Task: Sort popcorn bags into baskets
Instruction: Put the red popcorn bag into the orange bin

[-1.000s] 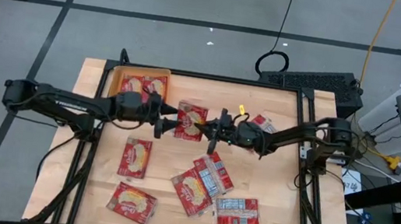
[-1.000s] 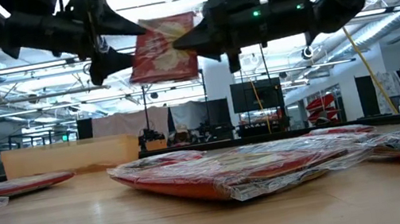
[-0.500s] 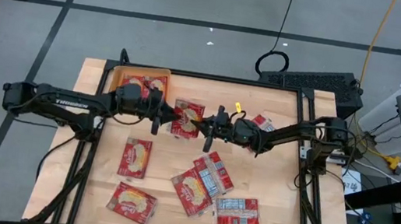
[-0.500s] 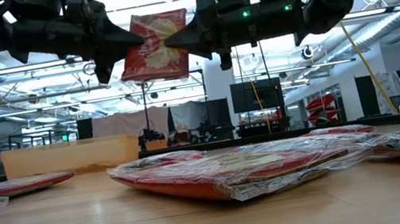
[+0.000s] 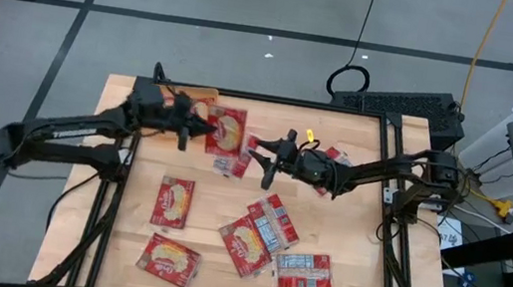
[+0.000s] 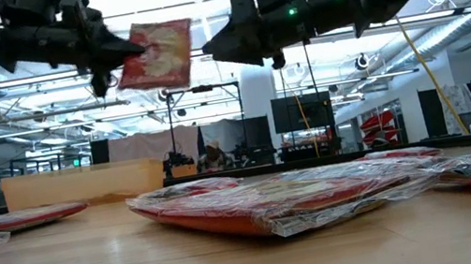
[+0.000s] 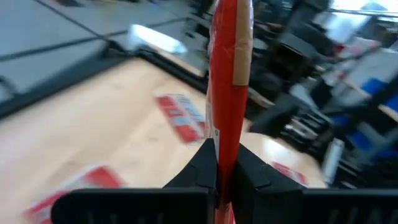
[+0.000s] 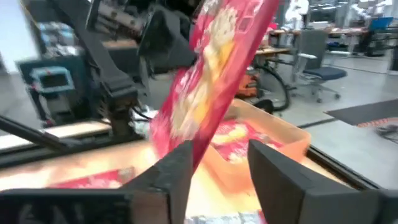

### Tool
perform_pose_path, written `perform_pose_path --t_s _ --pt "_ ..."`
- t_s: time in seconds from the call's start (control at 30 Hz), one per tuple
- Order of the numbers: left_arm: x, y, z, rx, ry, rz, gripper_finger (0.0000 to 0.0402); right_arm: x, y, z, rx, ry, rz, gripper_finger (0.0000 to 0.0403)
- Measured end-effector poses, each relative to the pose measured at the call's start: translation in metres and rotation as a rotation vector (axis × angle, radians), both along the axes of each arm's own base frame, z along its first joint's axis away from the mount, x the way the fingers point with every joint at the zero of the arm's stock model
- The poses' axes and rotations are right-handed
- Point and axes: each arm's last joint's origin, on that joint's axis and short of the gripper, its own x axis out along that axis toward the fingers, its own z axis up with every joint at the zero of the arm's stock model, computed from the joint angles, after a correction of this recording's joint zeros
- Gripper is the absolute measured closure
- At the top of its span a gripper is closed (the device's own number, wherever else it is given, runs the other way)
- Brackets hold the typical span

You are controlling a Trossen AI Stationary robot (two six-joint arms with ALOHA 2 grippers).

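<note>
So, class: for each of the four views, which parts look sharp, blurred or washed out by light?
High view: evenly lit and sharp, held popcorn bag clear. Low view: bright ceiling lights leave the left gripper and right gripper as dark shapes. Left wrist view: table and room smeared, held bag crisper. Right wrist view: held bag and orange bin blurred.

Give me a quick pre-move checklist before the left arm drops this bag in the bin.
1. Left end effector shut on the popcorn bag: ok.
2. Right end effector open and off the bag: ok.
3. Bag lifted above the table: ok.
4. Bag over the orange bin: not ok, it hangs beside it.
5. Room left in the bin: cannot tell, the arm covers most of it.
</note>
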Motion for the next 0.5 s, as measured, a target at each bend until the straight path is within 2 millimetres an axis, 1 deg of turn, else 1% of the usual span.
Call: perform_pose_path --t_s 0.13,0.3,0.4,0.5 --pt "-0.033 0.01 0.002 -0.005 0.072 0.188 0.038 -0.001 0.0 -0.003 -0.002 0.052 0.0 0.0223" --pt "-0.066 0.018 -0.008 -0.044 0.235 0.443 0.0385 -0.002 0.0 -0.009 0.003 0.111 0.001 0.0216" --pt "-0.078 0.023 -0.015 -0.085 0.314 0.556 0.0385 -0.002 0.0 -0.01 0.01 0.123 0.0 0.0216" --pt "-0.086 0.027 -0.015 -0.109 0.335 0.617 0.038 -0.002 0.0 -0.011 0.014 0.13 0.0 0.0216"
